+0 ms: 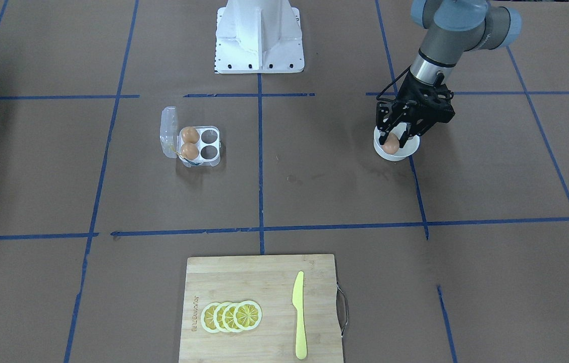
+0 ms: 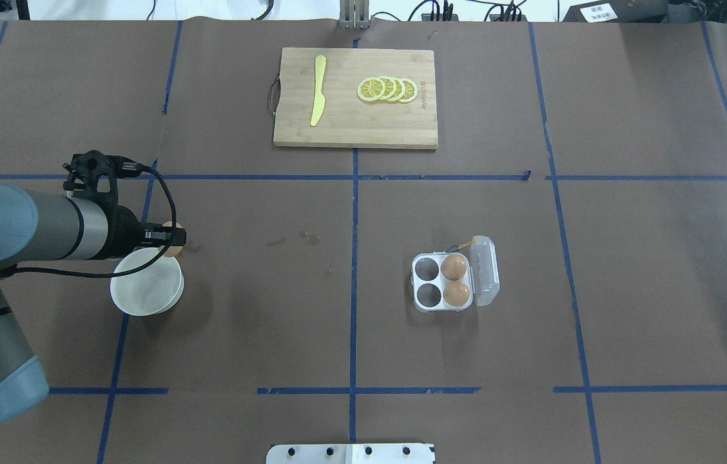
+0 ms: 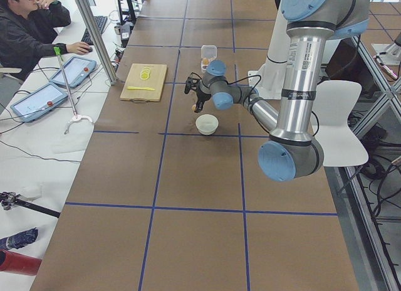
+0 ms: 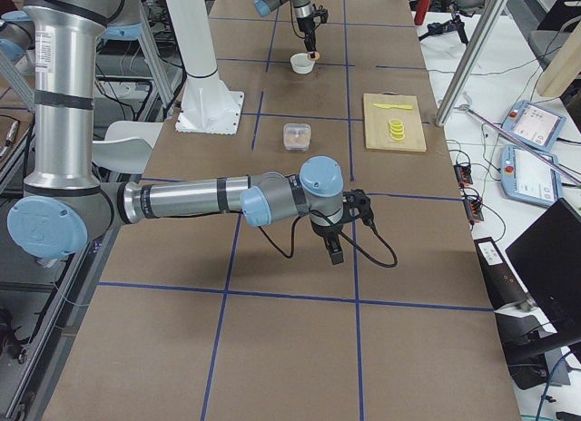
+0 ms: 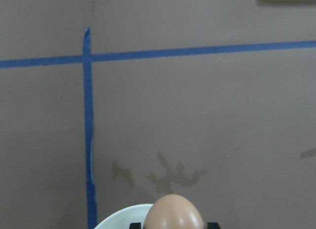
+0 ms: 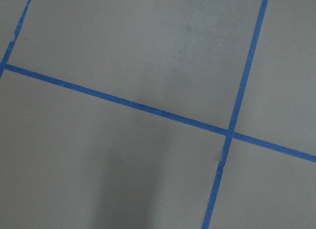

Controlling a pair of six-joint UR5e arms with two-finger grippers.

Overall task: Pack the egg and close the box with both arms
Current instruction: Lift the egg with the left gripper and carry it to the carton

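Observation:
My left gripper is shut on a tan-brown egg and holds it just above the round white bowl. The egg also shows at the bottom of the left wrist view and in the overhead view. The clear box stands open at mid table with its lid folded back. Two brown eggs fill the two cups on the lid side, and the other two cups are empty. My right gripper shows only in the exterior right view, low over bare table, and I cannot tell whether it is open or shut.
A wooden cutting board with lemon slices and a yellow knife lies at the operators' side. The white pedestal stands at the robot's side. Blue tape lines cross the brown table.

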